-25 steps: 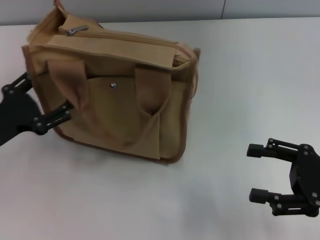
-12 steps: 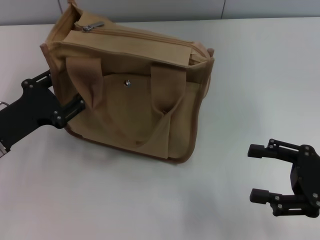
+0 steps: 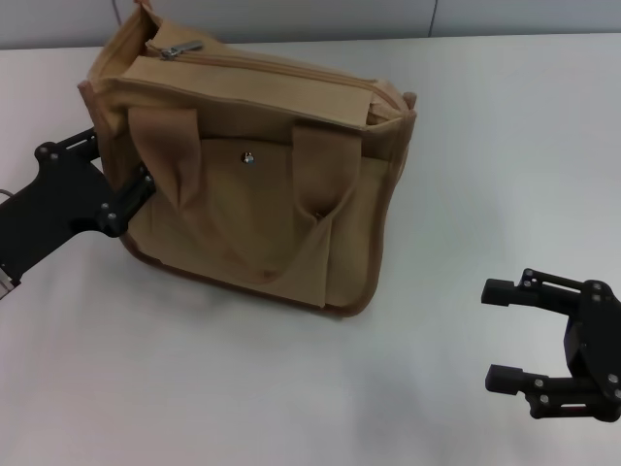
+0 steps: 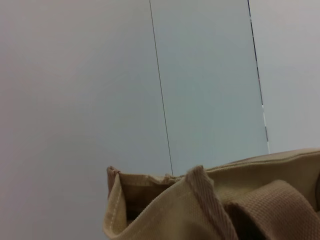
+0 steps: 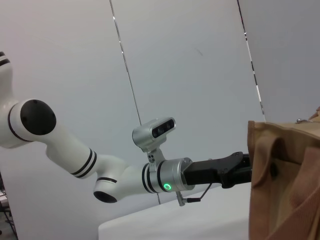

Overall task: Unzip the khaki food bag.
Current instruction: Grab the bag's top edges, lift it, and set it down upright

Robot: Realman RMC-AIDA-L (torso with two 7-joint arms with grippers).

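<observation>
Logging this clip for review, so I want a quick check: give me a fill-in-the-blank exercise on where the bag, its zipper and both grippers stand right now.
1. The zipper along the top of the boxy tan canvas food bag is ____.
2. The silver zipper pull lies at the bag's end nearest the robot's ____ gripper.
3. The left gripper touches the bag's ____ end.
4. The right gripper hovers apart from the bag with its fingers ____.

Missing words: closed; left; left; open

White table [image 3: 291, 388] — khaki food bag [image 3: 252, 194]
</observation>
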